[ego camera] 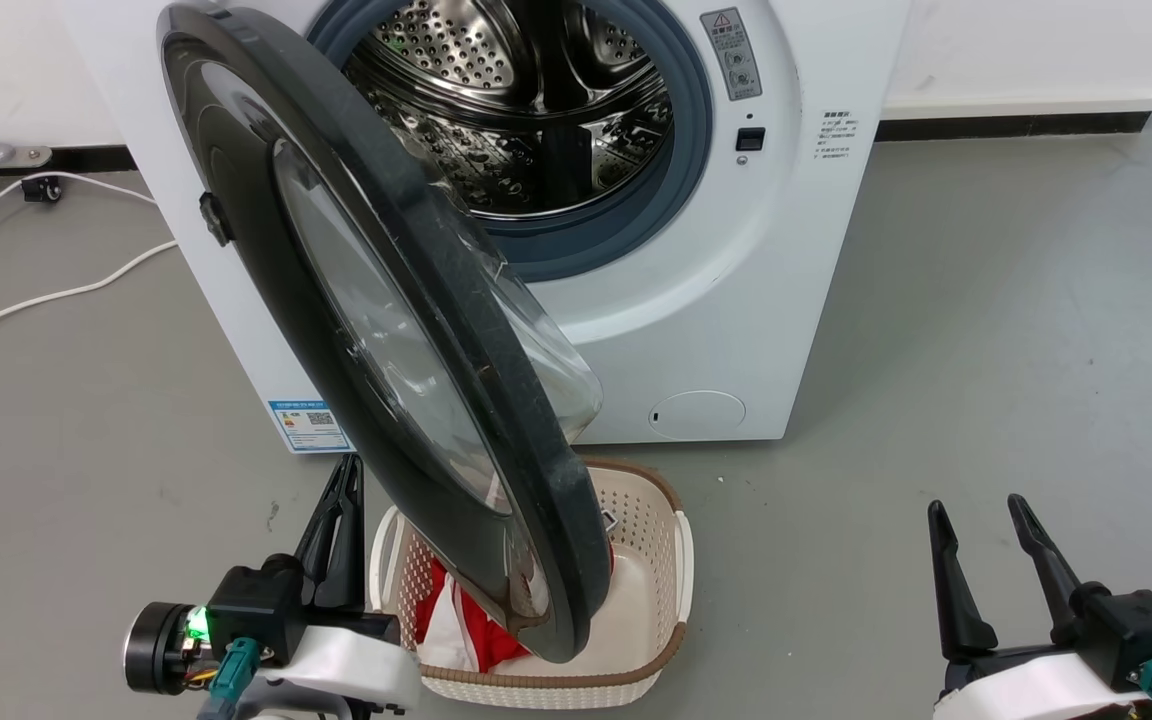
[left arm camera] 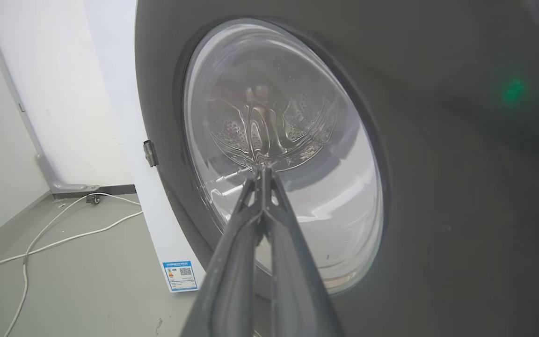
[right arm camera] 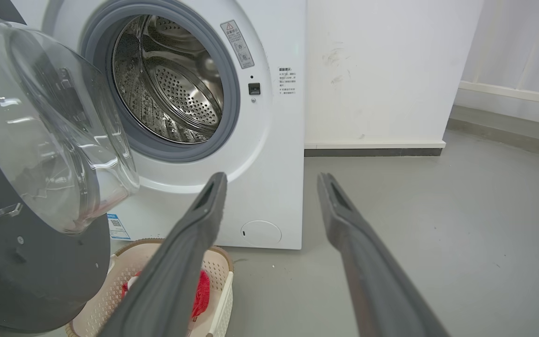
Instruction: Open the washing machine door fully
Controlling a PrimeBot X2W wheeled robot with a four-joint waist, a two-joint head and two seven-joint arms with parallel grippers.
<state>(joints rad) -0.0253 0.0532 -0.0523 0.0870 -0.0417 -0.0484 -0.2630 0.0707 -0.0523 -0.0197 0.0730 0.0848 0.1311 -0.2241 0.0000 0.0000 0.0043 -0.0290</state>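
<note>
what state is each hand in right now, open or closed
Left hand: closed, empty, aimed at the washing machine door.
Right hand: open, holding nothing.

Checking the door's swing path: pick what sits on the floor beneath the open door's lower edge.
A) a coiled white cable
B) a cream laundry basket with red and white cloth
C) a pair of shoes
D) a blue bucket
B: in the head view the washing machine door hangs over a cream laundry basket holding red and white cloth, just in front of the washing machine.
</note>
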